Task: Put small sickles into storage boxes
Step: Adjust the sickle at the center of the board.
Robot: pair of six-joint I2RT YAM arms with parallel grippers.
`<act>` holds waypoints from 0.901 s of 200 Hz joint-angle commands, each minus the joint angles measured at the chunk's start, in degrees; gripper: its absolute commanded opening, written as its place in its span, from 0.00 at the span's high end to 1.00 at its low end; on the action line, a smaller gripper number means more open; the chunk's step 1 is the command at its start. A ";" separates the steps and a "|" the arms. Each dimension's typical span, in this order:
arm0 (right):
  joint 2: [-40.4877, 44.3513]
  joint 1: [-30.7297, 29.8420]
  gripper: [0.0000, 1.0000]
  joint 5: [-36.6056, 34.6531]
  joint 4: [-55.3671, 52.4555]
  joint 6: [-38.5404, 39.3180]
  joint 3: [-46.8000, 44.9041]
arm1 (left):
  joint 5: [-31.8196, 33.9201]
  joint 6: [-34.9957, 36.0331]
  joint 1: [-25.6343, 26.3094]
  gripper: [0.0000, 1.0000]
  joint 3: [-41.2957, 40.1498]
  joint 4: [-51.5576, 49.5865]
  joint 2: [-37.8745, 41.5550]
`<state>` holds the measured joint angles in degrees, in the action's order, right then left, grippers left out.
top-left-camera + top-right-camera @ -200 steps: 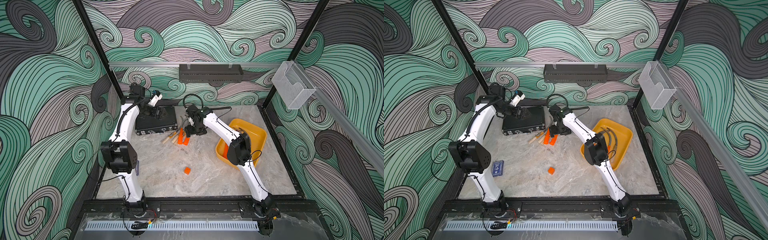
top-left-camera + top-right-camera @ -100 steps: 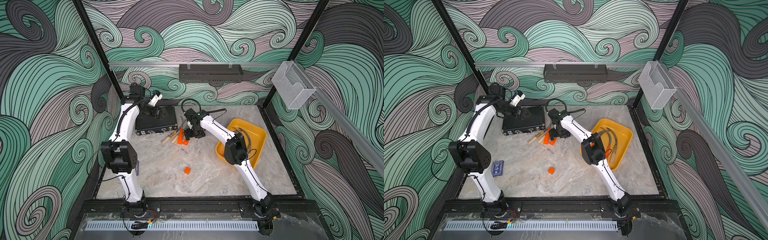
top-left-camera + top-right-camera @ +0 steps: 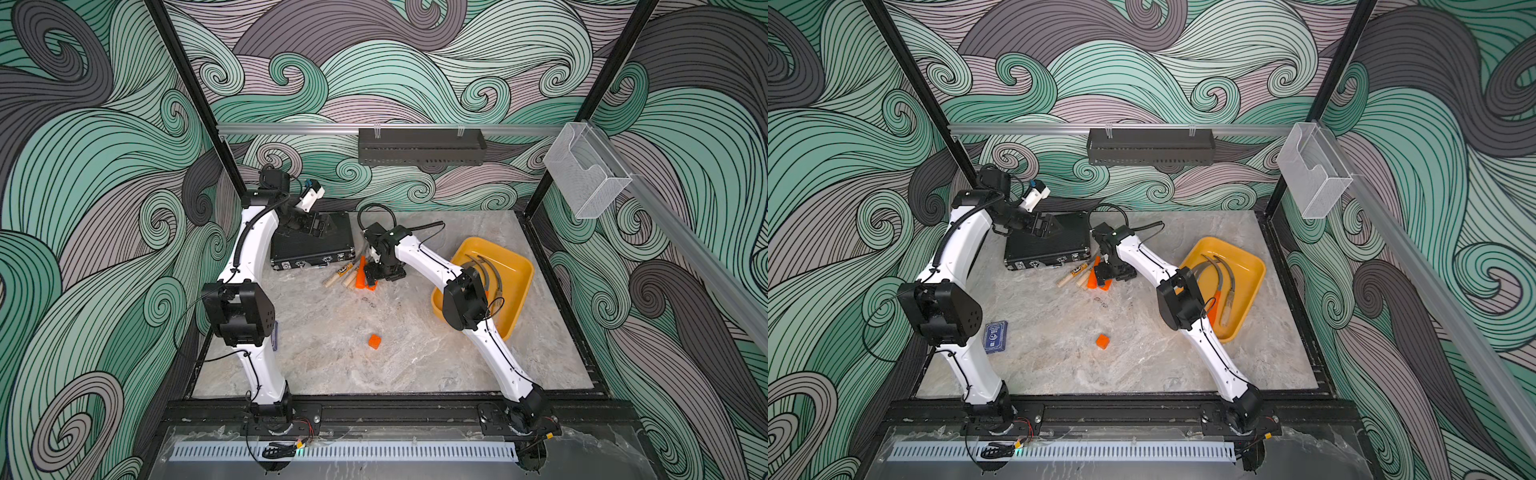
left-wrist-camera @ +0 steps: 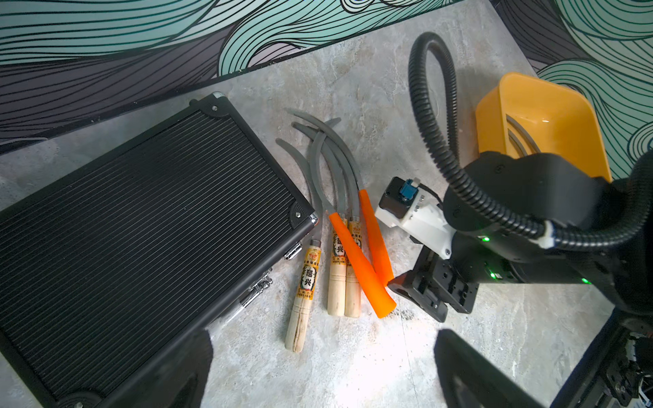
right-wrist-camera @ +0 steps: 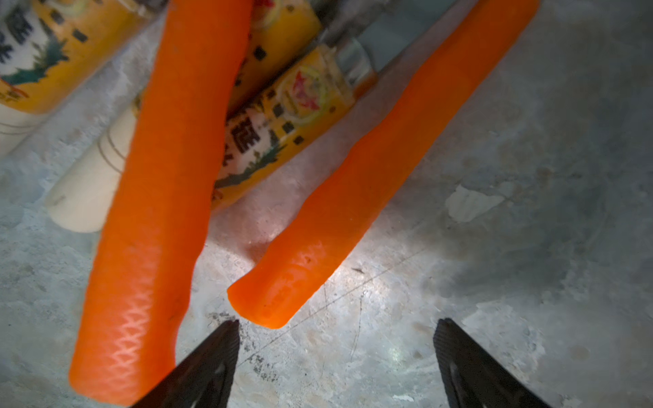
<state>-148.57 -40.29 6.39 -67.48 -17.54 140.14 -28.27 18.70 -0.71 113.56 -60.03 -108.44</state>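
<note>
Several small sickles (image 4: pixel 339 229) lie in a pile on the table beside the black case, with grey curved blades and orange or pale labelled handles; the pile shows in both top views (image 3: pixel 353 276) (image 3: pixel 1084 276). My right gripper (image 5: pixel 337 321) is open and low over the table at the butt end of one orange handle (image 5: pixel 371 176), holding nothing. A second orange handle (image 5: pixel 159 212) lies beside its finger (image 5: pixel 212 360). The yellow storage box (image 3: pixel 1250 274) at the right holds more sickles (image 3: pixel 1221 270). My left gripper (image 4: pixel 325 381) hovers open above the case's edge, empty.
A black ribbed case (image 3: pixel 311 245) lies at the back left. A small orange cube (image 3: pixel 374 341) sits mid-table and a blue card pack (image 3: pixel 995 336) near the left arm. A clear bin (image 3: pixel 582 178) and a black rack (image 3: pixel 419 145) hang on the walls.
My right arm has come down toward the ends of the orange handles. The left arm and the sickles have not moved.
</note>
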 commanded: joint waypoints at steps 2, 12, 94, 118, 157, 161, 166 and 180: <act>-0.47 -0.48 0.13 0.47 -0.24 0.18 1.28 | 0.43 0.68 -0.43 0.02 2.72 -1.93 -0.62; -0.61 -0.70 0.13 0.46 -0.20 0.14 1.41 | 0.41 0.64 -0.31 0.02 2.63 -1.94 -0.46; -1.50 -0.93 0.12 -0.85 0.11 -0.09 3.19 | 0.29 0.99 -0.28 0.02 2.02 -1.81 0.08; -1.81 -0.95 0.12 -1.20 0.12 -0.13 3.12 | -0.11 0.81 -0.30 0.02 2.02 -1.84 0.05; -2.86 -0.92 0.12 -2.00 0.13 -0.15 3.48 | -0.20 0.73 -0.22 0.02 2.02 -1.84 0.11; -2.86 -0.93 0.12 -2.00 0.09 -0.13 3.48 | -0.20 0.73 -0.24 0.02 2.02 -1.84 0.13; -2.98 -0.91 0.12 -2.21 0.16 -0.04 3.35 | -0.20 0.66 -0.17 0.02 2.02 -1.84 0.08; -3.13 -0.80 0.12 -2.58 0.13 -0.04 3.13 | -0.46 0.64 -0.12 0.02 2.02 -1.84 0.11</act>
<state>-150.19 -41.08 5.61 -66.89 -17.56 142.06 -27.68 19.03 -0.69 113.56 -60.40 -108.44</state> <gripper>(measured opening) 0.881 0.982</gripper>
